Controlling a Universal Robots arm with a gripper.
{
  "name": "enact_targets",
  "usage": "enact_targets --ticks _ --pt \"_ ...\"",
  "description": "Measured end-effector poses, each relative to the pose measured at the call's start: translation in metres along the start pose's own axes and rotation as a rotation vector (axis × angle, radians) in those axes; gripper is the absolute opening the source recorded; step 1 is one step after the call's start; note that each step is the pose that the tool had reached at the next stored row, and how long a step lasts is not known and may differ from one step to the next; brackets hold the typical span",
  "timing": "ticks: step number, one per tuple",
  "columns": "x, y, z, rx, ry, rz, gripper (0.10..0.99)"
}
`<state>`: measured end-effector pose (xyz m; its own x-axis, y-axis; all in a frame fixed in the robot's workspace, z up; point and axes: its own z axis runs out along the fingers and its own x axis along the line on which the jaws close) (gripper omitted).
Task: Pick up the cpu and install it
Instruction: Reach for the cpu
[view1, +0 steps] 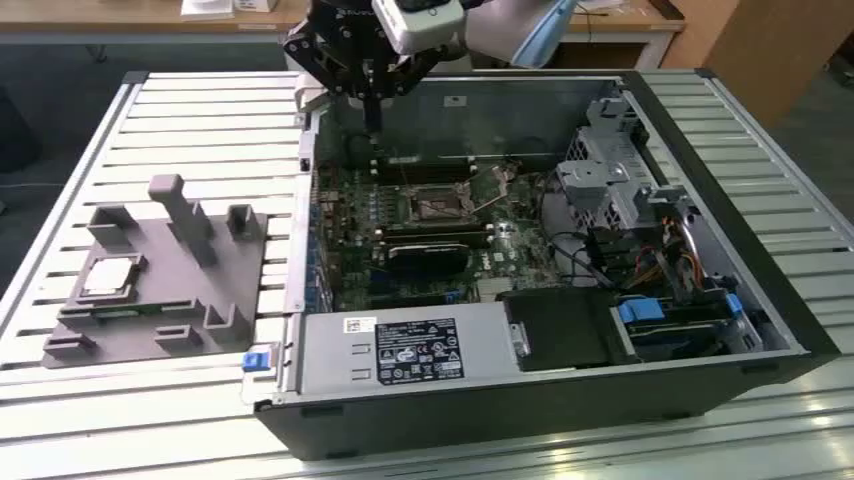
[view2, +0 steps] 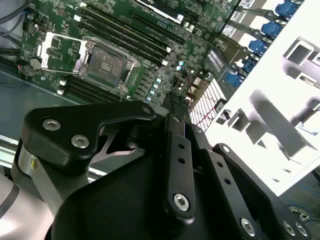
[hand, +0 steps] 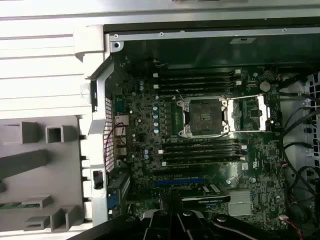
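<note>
The cpu (view1: 110, 275), a small silver-grey square, lies flat on the grey studded tray (view1: 200, 300) at the exterior view's left, outside the computer case. My gripper (view1: 374, 118) hangs above the back left corner of the open case, far from the cpu, its black fingers pressed together with nothing between them. The square metal-framed socket (view1: 437, 207) on the green board sits below and to the right of the gripper. In both wrist views the socket (hand: 202, 116) (view2: 107, 62) lies empty, its load plate (hand: 250, 114) flipped open beside it.
The open computer case (view1: 747, 300) holds memory slots (hand: 200, 80), a graphics card (view1: 427, 250), cables and a drive cage (view1: 614, 170). Tall pegs (view1: 180, 215) rise from the tray. Everything rests on a slatted metal table (view1: 200, 120).
</note>
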<state>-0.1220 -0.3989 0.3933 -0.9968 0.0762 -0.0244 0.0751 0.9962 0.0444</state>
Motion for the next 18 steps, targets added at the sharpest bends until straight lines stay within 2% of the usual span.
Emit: enact_targets --ticks 3,4,18 --pt "0.0009 0.0 -0.0001 0.0 0.0 0.0 0.106" --pt "0.0048 -0.0004 -0.0001 0.0 0.0 0.0 0.106" --pt "0.0113 -0.0009 -0.0001 0.0 0.0 0.0 0.106"
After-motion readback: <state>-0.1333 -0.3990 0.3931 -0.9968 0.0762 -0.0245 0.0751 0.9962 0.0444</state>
